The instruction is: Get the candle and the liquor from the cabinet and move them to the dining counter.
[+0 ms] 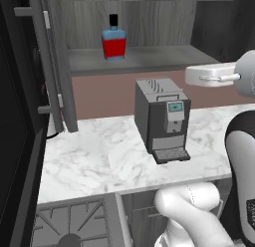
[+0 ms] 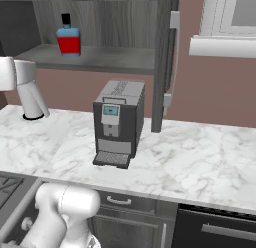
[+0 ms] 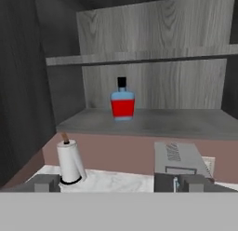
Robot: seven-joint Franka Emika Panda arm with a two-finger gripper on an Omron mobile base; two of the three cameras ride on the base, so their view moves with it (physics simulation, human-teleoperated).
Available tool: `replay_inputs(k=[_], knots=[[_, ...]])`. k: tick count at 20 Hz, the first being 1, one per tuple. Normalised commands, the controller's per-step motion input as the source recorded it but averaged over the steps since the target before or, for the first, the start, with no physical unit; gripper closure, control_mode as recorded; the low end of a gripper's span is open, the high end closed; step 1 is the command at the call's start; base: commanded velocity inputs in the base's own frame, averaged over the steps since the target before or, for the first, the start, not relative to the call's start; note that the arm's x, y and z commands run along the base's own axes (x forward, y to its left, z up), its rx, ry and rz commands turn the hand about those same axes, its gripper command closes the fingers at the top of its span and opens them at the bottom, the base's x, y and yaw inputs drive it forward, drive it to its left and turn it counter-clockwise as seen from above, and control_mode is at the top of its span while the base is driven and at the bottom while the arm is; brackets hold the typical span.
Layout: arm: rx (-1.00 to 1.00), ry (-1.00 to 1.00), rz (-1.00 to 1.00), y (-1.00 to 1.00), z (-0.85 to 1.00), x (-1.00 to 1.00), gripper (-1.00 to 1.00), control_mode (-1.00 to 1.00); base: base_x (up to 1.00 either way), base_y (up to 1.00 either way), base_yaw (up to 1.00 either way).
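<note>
Currently the liquor stands upright on the open cabinet's lower shelf, upper centre of the hand view. It is probably rigid, slick and breakable: grip the squarish red body, not the cap. The pincer is fully open and empty. Below stand the coffee machine and paper towel roll on the tabletop, neither blocking the shelf.

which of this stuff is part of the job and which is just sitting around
Part of the job:
- liquor, upright on the bottom shelf
- cabinet, doors open
- gripper, open, facing the shelf

Just sitting around:
- coffee machine on the marble worktop
- paper towel roll
- stove
</note>
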Motion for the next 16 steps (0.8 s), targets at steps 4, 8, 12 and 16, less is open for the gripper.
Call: replay_inputs(k=[4,8,12,16], knots=[[0.0,0.0,0.0,0.08,0.36,0.0,-1.0,-1.0,0.0,0.0,0.0],[0.0,-0.04,0.0,0.01,0.09,0.0,-1.0,-1.0,0.0,0.0,0.0],[0.0,-0.14,0.0,0.0,0.0,0.0,-1.0,-1.0,0.0,0.0,0.0],[0.0,-0.2,0.0,0.0,0.0,0.0,-1.0,-1.0,0.0,0.0,0.0]])
